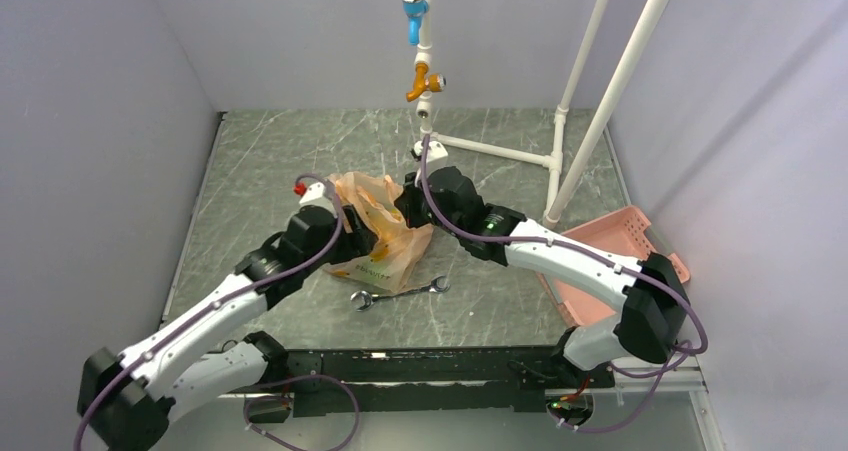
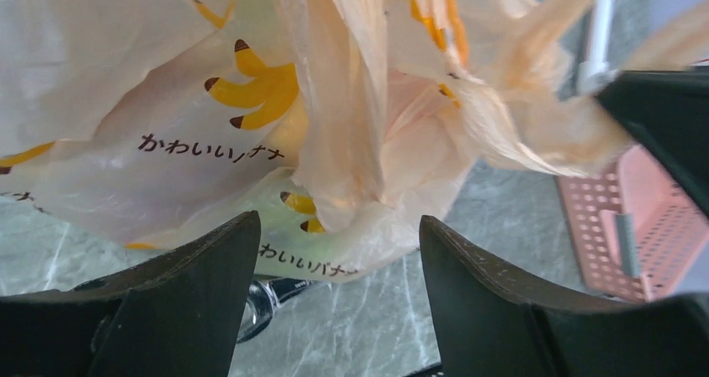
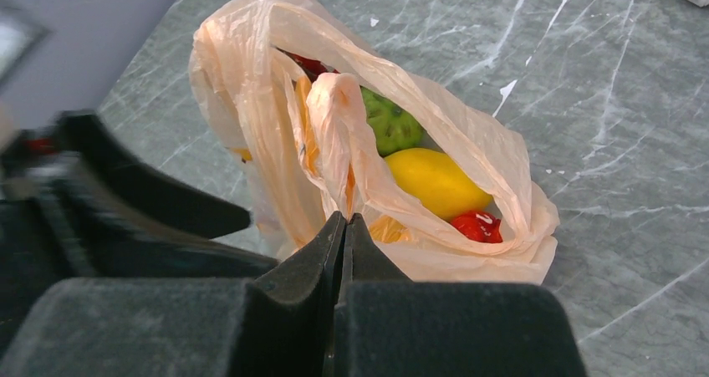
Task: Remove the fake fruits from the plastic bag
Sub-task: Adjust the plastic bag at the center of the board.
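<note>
1. You have the bag [image 1: 385,249] near the middle of the tabletop [image 1: 260,171], with the fruits [image 3: 435,180] inside it.
2. The wrench [image 1: 398,293] lies just before the bag, toward the near edge.
3. The basket [image 1: 605,241] sits at the right edge.

Peach plastic bag [image 3: 468,143], yellow banana print; grey-green marbled table [image 1: 260,171]

The top camera looks down from behind the arm bases over the whole table [image 1: 260,151], while both wrist cameras sit close to the plastic bag [image 3: 251,101], facing it from opposite sides.
</note>
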### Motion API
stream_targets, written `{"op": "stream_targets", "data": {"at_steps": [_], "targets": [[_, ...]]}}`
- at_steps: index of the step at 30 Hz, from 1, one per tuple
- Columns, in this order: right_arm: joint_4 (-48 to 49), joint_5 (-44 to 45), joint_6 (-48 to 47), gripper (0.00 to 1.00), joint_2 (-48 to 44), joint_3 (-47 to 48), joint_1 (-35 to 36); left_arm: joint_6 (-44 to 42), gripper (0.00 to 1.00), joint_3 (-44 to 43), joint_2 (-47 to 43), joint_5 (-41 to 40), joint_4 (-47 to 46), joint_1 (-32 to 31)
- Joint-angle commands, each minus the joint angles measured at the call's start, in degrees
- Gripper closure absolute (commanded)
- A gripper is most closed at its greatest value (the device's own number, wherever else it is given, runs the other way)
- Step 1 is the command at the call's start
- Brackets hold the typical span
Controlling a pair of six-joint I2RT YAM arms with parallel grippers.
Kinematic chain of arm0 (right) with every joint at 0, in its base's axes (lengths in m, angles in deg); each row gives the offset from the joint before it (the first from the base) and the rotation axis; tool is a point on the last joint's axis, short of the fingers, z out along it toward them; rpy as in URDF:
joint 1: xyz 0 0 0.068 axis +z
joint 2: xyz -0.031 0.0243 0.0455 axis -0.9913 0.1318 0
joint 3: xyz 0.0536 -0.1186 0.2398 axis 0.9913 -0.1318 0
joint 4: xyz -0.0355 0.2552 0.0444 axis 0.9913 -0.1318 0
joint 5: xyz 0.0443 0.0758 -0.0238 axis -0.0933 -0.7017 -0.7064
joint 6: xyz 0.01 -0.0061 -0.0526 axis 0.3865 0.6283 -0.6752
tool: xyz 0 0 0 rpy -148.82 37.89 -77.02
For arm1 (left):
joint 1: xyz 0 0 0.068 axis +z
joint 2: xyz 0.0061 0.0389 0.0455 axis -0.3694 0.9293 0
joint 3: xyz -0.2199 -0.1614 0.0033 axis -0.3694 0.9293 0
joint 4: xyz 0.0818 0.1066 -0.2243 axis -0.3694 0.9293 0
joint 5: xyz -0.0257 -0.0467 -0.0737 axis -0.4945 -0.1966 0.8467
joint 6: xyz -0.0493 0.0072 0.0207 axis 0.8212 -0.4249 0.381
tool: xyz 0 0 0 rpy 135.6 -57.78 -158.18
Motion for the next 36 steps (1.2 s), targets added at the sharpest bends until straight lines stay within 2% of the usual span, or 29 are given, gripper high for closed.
{"op": "stream_targets", "data": {"at_steps": [1, 5, 8, 11, 12, 13, 14, 15, 22, 27, 30, 36], "targets": [[3.1, -1.7, 1.7, 1.0, -2.9, -0.2, -0.2, -2.6, 0.24, -2.3, 7.3, -1.6, -9.2, -0.9], [3.1, -1.9, 2.1, 1.0, -4.1, -1.7, -0.2, -1.6, 0.26, -5.8, 12.3, -5.0, -7.1, -0.9], [3.1, -2.0, 1.6, 1.0, -4.8, -2.9, -0.2, -3.5, 0.35, -7.0, 13.2, -4.7, -9.2, -0.9], [3.1, -1.5, 0.9, 1.0, -5.0, -3.5, -0.2, -6.7, 0.52, -9.3, 13.5, -4.6, -8.7, -0.8], [3.1, -1.2, 0.7, 1.0, -5.2, -3.6, -0.2, -7.5, 0.61, -10.3, 13.3, -4.9, -7.7, -0.9], [2.9, -1.1, 0.4, 1.0, -5.3, -3.6, -0.2, -8.3, 0.82, -11.4, 13.1, -5.4, -6.5, -0.8], [2.8, -0.8, 0.1, 1.0, -5.5, -3.5, -0.2, -8.6, 0.94, -12.5, 13.0, -6.4, -4.8, -0.6], [2.5, -0.1, -0.2, 1.0, -5.6, -3.1, -0.2, -9.5, 0.98, -13.6, 12.8, -6.8, -3.5, -0.3], [2.3, 2.3, -4.2, 1.0, -3.2, 3.3, -4.2, -16.7, 1.0, -22.9, 10.3, -5.0, 4.7, 6.4], [1.7, 1.7, -8.3, 1.0, 2.2, 15.5, -12.0, -19.5, 1.0, -31.6, 14.9, 8.6, 7.8, 20.6], [1.8, -1.1, -9.9, 1.0, 5.6, 22.7, -15.4, -21.8, 1.0, -40.0, 20.6, 12.2, 11.4, 26.0], [-2.3, -1.5, -13.7, 1.0, 12.5, 37.4, -18.6, -24.6, 1.0, -60.3, 30.0, 17.3, 19.4, 33.6]]}}
